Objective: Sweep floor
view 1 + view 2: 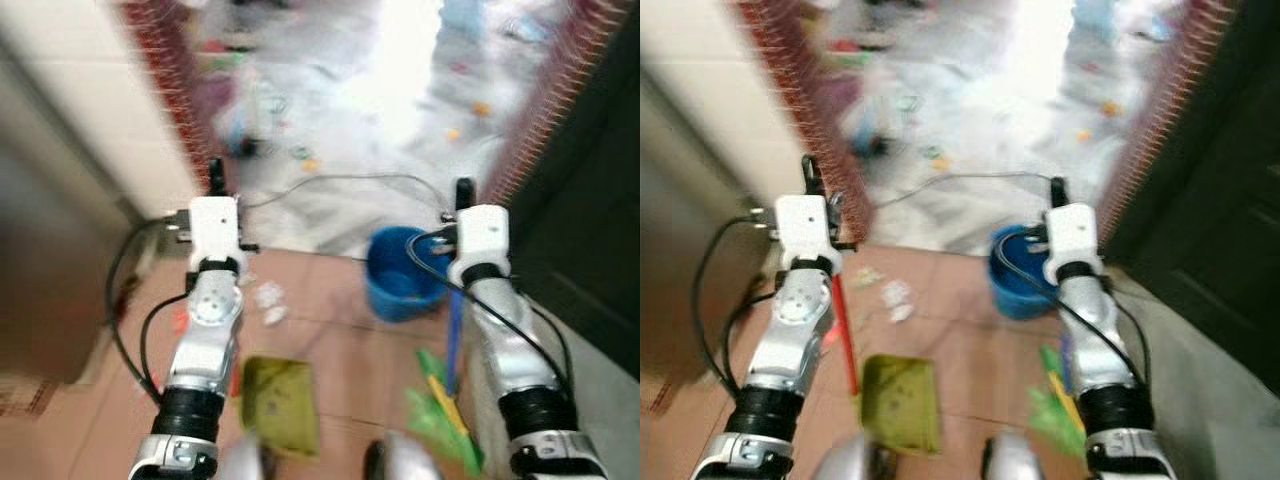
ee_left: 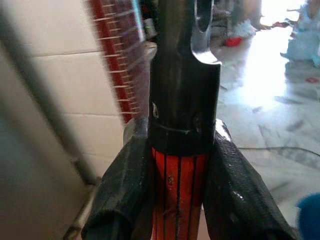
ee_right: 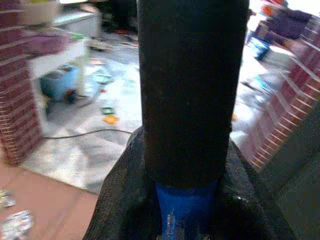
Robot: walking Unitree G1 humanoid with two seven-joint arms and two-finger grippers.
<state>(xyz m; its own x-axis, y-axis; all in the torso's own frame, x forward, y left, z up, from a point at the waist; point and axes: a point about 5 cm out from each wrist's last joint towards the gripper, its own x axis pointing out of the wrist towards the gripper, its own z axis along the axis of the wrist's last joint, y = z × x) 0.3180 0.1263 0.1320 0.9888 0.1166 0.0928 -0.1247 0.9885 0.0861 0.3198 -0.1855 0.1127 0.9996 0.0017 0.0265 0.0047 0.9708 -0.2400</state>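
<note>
Head views, left arm: the left gripper (image 1: 812, 170) is raised at the left, near the brick post (image 1: 790, 70); a red handle (image 1: 843, 335) drops from it to the yellow-green dustpan (image 1: 902, 403) lying flat on the terracotta tiles (image 1: 960, 340).
Head views, right arm: the right gripper (image 1: 464, 190) is up at the right, and a blue handle (image 1: 455, 340) runs down beside the forearm to the green broom head (image 1: 440, 410) on the tiles.
Head views, floor: a blue bucket (image 1: 400, 275) stands between the two arms, just at the edge where the tiles meet a pale marble floor (image 1: 340, 150). Crumpled silvery scraps (image 1: 270, 300) lie on the tiles near the left arm. A thin cable (image 1: 350, 180) snakes over the marble, and small coloured litter is scattered farther off, all blurred.
Left wrist view: the two black fingers (image 2: 125, 190) are clamped on the red ribbed handle where it meets its black end cap (image 2: 182, 100); white wall and brick post sit behind.
Right wrist view: the black fingers (image 3: 120, 200) squeeze the blue handle just under its thick black grip (image 3: 192, 90). Beyond are marble, scattered litter, a pale blue object I cannot identify, and brick posts on both sides.
</note>
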